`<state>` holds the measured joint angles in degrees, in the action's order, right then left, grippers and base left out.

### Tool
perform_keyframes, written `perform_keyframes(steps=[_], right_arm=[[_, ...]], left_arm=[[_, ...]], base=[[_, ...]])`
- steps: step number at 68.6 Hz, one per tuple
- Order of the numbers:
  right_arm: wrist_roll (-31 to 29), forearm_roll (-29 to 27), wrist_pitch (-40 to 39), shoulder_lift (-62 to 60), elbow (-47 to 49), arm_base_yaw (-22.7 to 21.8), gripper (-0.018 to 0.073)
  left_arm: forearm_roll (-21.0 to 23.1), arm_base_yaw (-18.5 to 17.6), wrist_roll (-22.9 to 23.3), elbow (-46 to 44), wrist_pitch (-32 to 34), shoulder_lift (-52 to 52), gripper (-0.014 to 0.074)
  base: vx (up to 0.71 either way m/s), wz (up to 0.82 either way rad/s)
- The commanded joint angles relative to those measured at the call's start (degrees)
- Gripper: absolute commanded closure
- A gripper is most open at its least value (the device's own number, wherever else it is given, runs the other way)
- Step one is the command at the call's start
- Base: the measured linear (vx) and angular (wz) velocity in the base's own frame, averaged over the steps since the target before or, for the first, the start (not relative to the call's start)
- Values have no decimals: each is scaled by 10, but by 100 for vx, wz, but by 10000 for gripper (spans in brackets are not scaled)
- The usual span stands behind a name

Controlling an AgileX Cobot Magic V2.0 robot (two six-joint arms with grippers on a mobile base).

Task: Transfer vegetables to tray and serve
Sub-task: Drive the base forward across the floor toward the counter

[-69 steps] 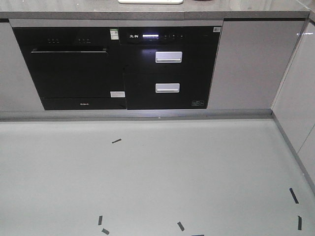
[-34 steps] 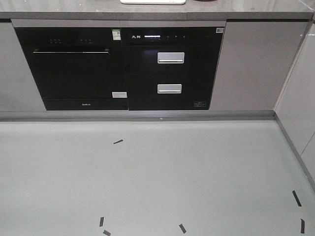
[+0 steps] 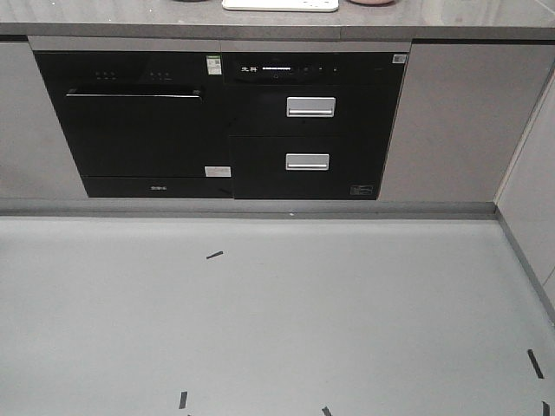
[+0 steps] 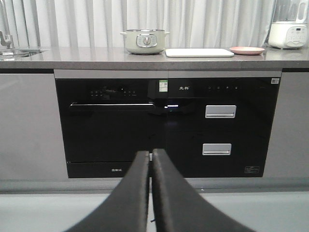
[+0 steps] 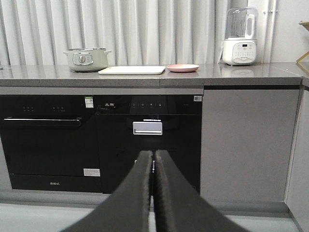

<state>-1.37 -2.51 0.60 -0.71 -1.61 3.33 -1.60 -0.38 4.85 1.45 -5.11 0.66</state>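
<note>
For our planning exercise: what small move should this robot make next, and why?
Probably roll the base forward toward the counter: the tray and pink plate sit on it, across the floor from the robot, and the left pincer and right pincer are shut, holding nothing.

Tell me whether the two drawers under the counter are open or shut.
Shut. The upper drawer and lower drawer sit flush with each other, and no gap shows around them.

Left gripper (image 4: 150, 154): two dark fingers pressed flat together, with only a hairline seam between them.
Right gripper (image 5: 153, 153): the same – fingers closed against each other from base to tip.
Pose of both: each rises from the bottom edge of its wrist view, pointing forward, tapering to the tips.
</note>
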Motion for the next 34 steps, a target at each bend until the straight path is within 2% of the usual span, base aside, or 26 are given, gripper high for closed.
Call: perform_keyframes(steps=[1, 34], right_arm=[[1, 3, -44, -3, -9, -1, 561], [1, 3, -44, -3, -9, -1, 561]], left_arm=[[0, 1, 5, 15, 41, 8, 602], [0, 1, 5, 15, 41, 8, 602]], base=[[9, 3], [10, 5]])
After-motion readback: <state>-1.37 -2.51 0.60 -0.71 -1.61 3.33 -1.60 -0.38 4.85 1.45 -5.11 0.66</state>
